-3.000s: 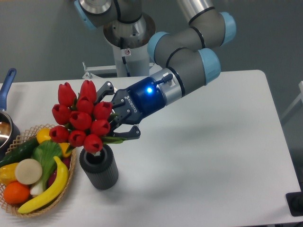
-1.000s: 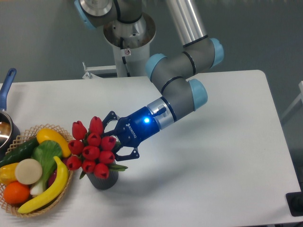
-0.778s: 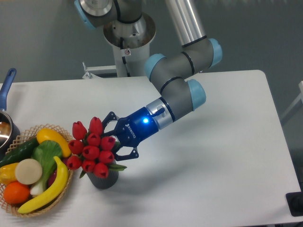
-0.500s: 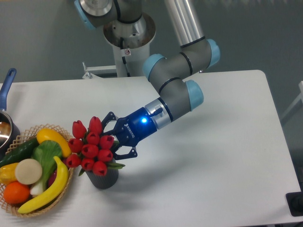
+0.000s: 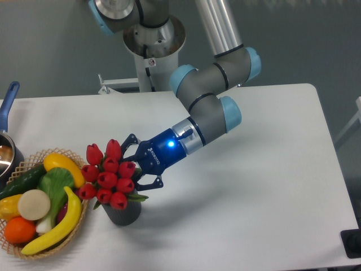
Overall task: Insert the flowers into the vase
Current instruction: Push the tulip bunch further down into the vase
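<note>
The flowers (image 5: pixel 108 174), a tight bunch of glossy red tulip buds with green leaves, stand with their stems down inside the vase (image 5: pixel 122 214), a dark ribbed cylinder near the table's front left. The buds hide most of the vase's rim. My gripper (image 5: pixel 135 169) reaches in from the right, level with the stems just above the rim, its fingers closed around the bunch. The fingertips are partly hidden behind the buds.
A woven wicker basket (image 5: pixel 23 167) of toy fruit and vegetables, with a banana (image 5: pixel 56 226), stands just left of the vase. A blue-handled pot (image 5: pixel 7 107) sits at the far left edge. The arm's base (image 5: pixel 151 56) stands at the table's back.
Since three seconds ago the gripper has carried the flowers down from above the vase, sinking the stems into it. Over the last second it has only crept slightly left and lower.
</note>
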### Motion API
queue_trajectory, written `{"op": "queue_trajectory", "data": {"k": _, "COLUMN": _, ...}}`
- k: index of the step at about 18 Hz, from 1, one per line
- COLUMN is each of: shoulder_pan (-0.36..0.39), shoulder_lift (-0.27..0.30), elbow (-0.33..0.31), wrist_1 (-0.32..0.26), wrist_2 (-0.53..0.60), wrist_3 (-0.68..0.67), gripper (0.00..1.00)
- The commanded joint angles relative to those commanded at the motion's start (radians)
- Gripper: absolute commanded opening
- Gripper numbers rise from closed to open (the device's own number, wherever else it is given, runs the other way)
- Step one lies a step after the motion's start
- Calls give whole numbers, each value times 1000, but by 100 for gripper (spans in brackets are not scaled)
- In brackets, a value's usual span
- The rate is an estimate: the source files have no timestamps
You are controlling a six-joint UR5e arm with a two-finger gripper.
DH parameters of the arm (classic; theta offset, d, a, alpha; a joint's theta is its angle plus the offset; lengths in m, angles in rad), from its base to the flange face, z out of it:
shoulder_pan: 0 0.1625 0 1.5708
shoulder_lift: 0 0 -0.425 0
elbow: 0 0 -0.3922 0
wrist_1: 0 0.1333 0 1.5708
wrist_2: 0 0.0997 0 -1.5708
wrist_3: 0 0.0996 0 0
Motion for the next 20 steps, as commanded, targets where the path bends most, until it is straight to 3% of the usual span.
{"op": "queue_trajectory", "data": {"k": 11, "shoulder_pan": 5, "shoulder_lift": 8, "elbow": -15, "wrist_1": 3, "wrist_2": 35, "wrist_3": -2, "gripper": 48}}
{"op": "queue_trajectory", "data": {"k": 14, "shoulder_pan": 5, "shoulder_lift": 9, "elbow": -15, "wrist_1": 3, "wrist_2": 35, "wrist_3": 0, "gripper": 64}}
{"op": "queue_trajectory", "data": {"k": 15, "shoulder_pan": 5, "shoulder_lift": 9, "elbow": -14, "wrist_1": 5, "wrist_2": 35, "wrist_3": 2, "gripper": 80}}
{"op": "queue_trajectory", "data": {"k": 20, "shoulder_pan": 5, "shoulder_lift": 15, "elbow": -14, "wrist_1": 3, "wrist_2": 37, "wrist_3": 6, "gripper": 99}}
